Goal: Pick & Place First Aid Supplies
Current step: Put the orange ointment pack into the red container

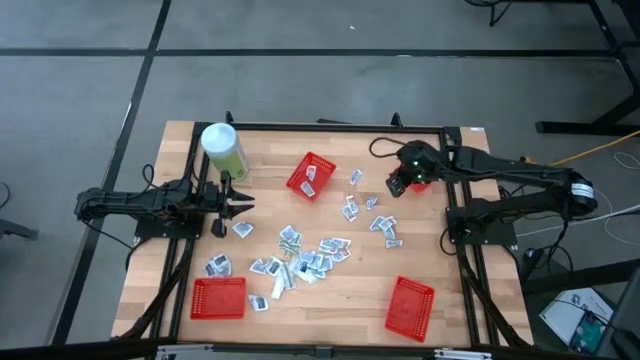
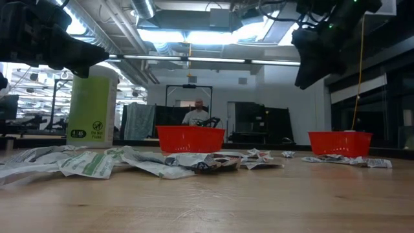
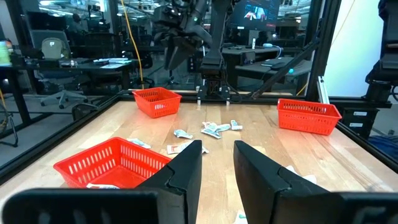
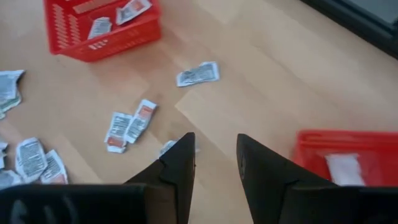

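Note:
The first aid supplies [image 1: 300, 255] are small white packets lying flat and scattered over the middle of the wooden table; a few [image 4: 130, 124] lie below my right gripper. My right gripper [image 4: 214, 146] hangs open above the table's far right part [image 1: 405, 180], tipped downward, with nothing between its fingers. Just beside it stands a red basket [image 4: 348, 155] holding a white packet. My left gripper [image 3: 217, 149] waits open and level at the table's left edge [image 1: 240, 205], pointing across the table.
Several red mesh baskets stand about: far middle with packets inside [image 1: 311, 176], near left [image 1: 218, 298], near right [image 1: 409, 304]. A tall pale-green canister [image 1: 224, 148] stands at the far left, close to my left arm. A person shows far behind the table [image 2: 196, 113].

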Robot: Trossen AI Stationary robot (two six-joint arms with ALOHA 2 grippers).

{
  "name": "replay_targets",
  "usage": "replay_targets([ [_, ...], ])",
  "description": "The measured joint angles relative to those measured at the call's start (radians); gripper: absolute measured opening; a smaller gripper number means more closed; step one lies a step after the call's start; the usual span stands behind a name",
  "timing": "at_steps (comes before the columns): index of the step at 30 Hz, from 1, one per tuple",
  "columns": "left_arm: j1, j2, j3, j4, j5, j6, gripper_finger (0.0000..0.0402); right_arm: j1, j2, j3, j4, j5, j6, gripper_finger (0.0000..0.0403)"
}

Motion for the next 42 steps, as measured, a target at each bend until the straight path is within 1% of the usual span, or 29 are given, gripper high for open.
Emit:
replay_targets([
  [15,0.000,0.000,0.000,0.000,0.000,0.000,0.0088,0.177,0.247,0.000,0.186,0.000,-0.107,0.0120],
  [18,0.000,0.000,0.000,0.000,0.000,0.000,0.0088,0.201,0.293,0.000,0.234,0.000,-0.103,0.0120],
  [20,0.000,0.000,0.000,0.000,0.000,0.000,0.0088,0.212,0.320,0.000,0.258,-0.001,-0.073,0.0120],
  [24,0.000,0.000,0.000,0.000,0.000,0.000,0.0088,0.218,0.361,0.000,0.267,0.000,0.015,0.0120],
  [30,0.000,0.000,0.000,0.000,0.000,0.000,0.0088,0.218,0.397,0.000,0.276,0.001,0.076,0.0120],
  [35,0.000,0.000,0.000,0.000,0.000,0.000,0.0088,0.218,0.430,0.000,0.296,0.031,0.105,0.0120],
  [42,0.000,0.000,0.000,0.000,0.000,0.000,0.0088,0.218,0.481,0.000,0.348,0.034,0.109,0.0120],
])
